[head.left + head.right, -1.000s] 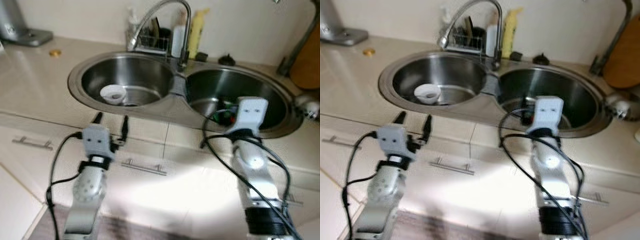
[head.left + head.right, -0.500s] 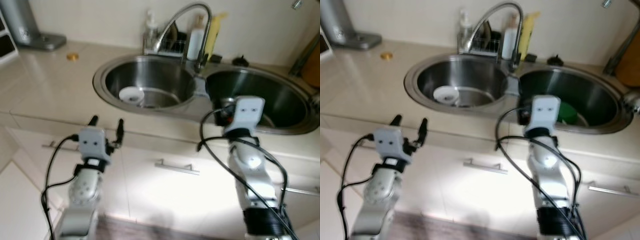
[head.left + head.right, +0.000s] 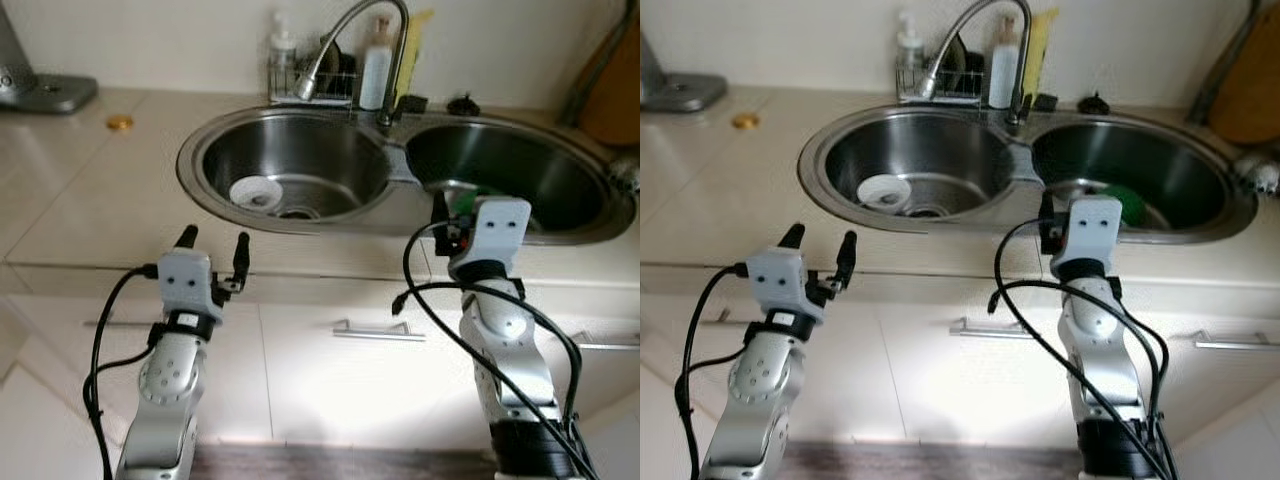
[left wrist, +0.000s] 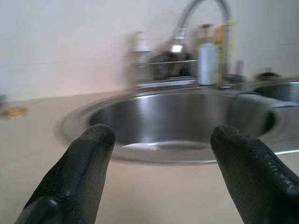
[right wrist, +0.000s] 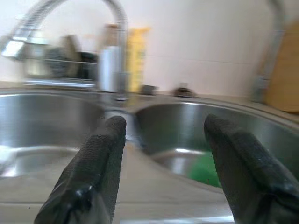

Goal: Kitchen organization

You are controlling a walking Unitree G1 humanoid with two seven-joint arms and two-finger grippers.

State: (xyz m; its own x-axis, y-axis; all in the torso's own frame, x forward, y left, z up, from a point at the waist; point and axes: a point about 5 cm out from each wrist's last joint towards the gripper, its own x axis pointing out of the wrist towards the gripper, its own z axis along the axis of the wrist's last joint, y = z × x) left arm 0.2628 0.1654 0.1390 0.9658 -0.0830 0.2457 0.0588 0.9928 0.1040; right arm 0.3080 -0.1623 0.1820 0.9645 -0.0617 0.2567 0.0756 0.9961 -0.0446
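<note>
Both claws, left (image 3: 213, 240) and right (image 5: 161, 154), gape before 2 basins (image 3: 300, 165).

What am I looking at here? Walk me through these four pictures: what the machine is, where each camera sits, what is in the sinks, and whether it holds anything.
This is a humanoid robot standing at a kitchen counter. The two wide pictures come from cameras on its head, looking down at its own silver arms. The other two come from cameras on its wrists, looking along each pair of black fingers.

The left gripper and the right gripper are both open and hold nothing, hovering at the counter's front edge.

Ahead is a stainless steel double sink with a curved metal tap. The left basin holds a small white round dish; the right basin holds something green that I cannot identify. A small gold disc lies on the beige counter.
</note>
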